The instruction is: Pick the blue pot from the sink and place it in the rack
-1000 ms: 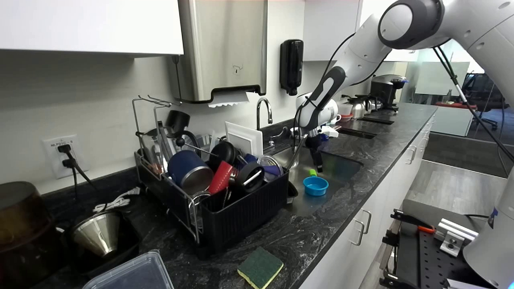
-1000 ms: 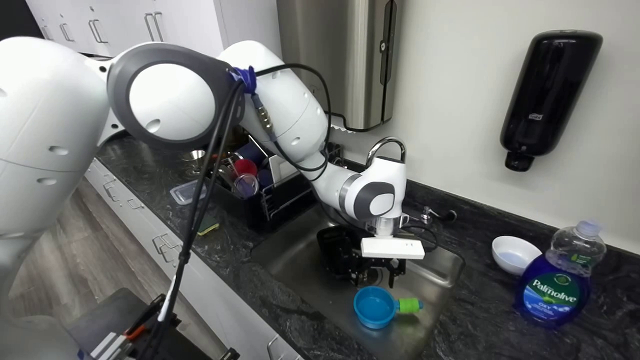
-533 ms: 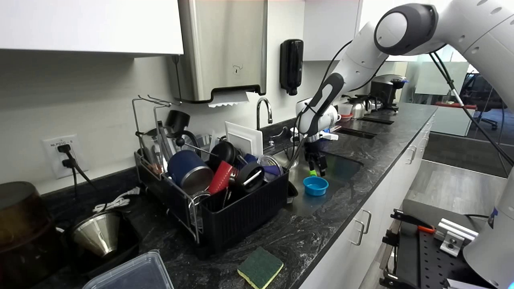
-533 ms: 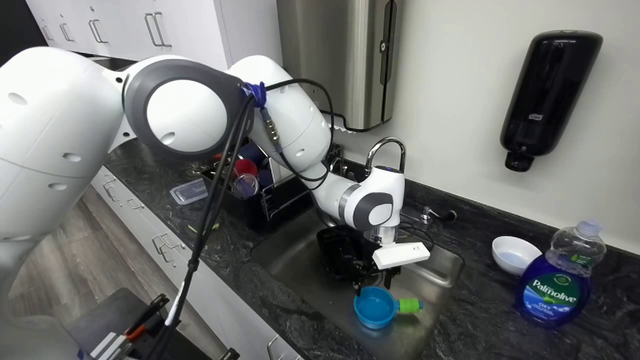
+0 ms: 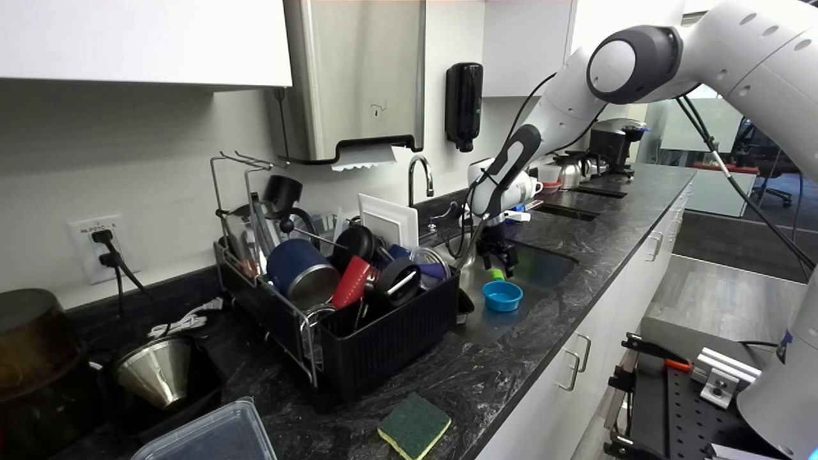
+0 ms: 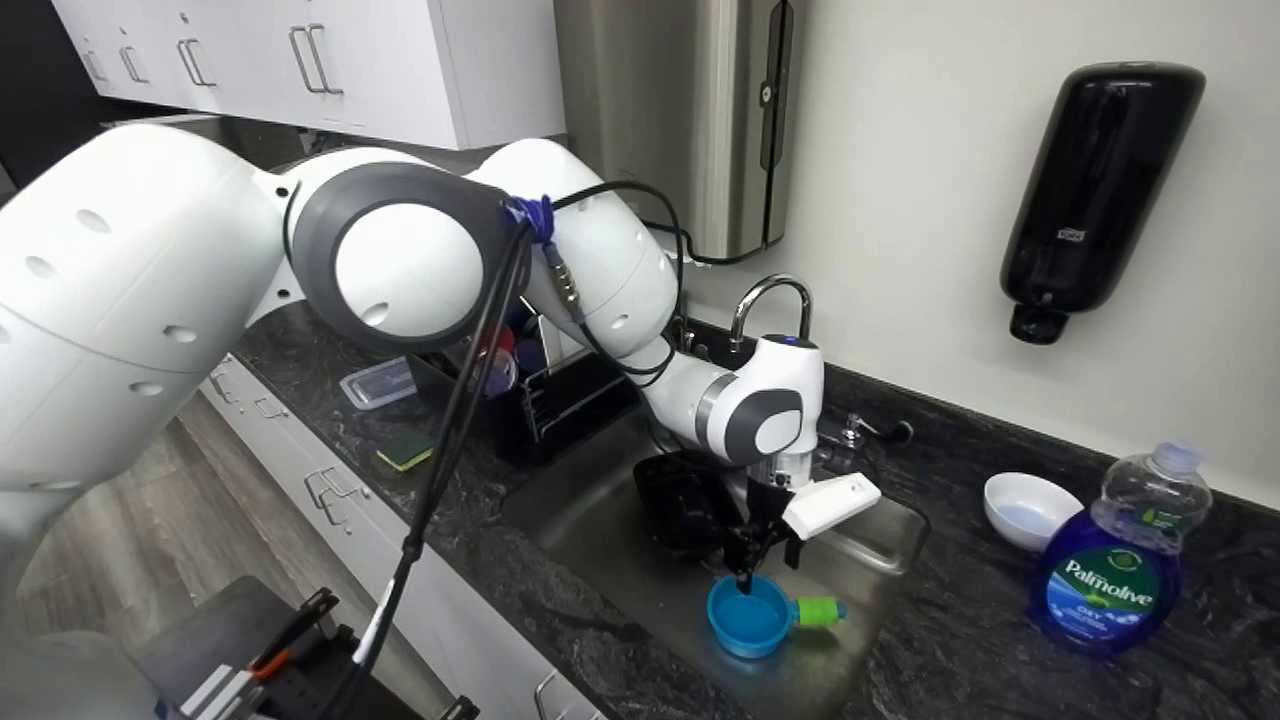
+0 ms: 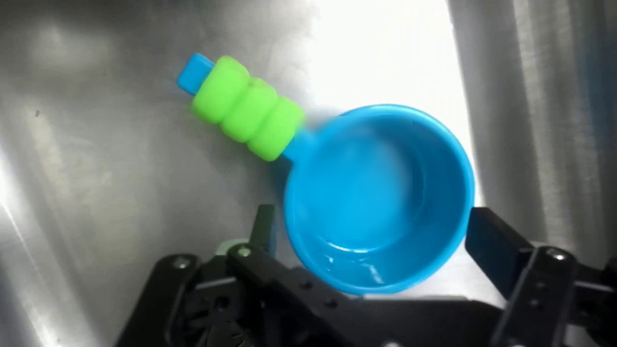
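Observation:
The blue pot [image 5: 502, 296] sits upright in the metal sink [image 6: 600, 540]. It is small and round, with a bright green ribbed grip on its handle, and also shows in an exterior view [image 6: 749, 618]. In the wrist view the pot [image 7: 376, 193] lies between and ahead of the fingers, its handle pointing up-left. My gripper [image 7: 372, 209] is open and empty, with a finger toward either side of the pot. In both exterior views the gripper [image 5: 499, 265] [image 6: 768, 572] hangs above the sink near the pot's rim. The black dish rack [image 5: 396, 338] stands beside the sink, full of dishes.
A black tray [image 6: 685, 510] lies in the sink near the gripper. The faucet [image 6: 775, 282] rises behind it. A soap bottle [image 6: 1110, 570] and a white bowl [image 6: 1030, 510] stand on the counter. A sponge [image 5: 414, 425] lies in front of the rack.
My gripper has turned about its upright axis and shifted slightly, so its two fingers now show apart in both exterior views. The arm's elbow has come down. The pot has not moved.

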`<state>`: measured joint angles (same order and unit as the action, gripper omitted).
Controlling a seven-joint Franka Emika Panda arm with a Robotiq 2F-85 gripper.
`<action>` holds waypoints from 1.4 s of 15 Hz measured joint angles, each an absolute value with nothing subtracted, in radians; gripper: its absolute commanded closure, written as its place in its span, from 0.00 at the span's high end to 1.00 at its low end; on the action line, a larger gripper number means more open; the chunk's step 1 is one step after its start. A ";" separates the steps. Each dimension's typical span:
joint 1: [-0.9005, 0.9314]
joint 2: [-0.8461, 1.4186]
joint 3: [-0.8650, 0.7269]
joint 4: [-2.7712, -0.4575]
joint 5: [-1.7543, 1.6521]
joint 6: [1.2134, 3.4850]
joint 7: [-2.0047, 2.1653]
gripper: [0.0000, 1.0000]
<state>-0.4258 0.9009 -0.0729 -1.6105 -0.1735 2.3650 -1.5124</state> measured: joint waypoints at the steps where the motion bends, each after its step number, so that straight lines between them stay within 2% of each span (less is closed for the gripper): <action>1: -0.426 0.910 -0.076 -1.593 -0.174 2.365 -1.530 1.00; 10: -0.427 1.009 -0.116 -1.453 -0.231 2.364 -1.668 1.00; 21: -0.426 1.035 -0.118 -1.432 -0.236 2.359 -1.693 1.00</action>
<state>-0.4256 1.0354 -0.1175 -1.4315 -0.2357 2.3588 -1.6925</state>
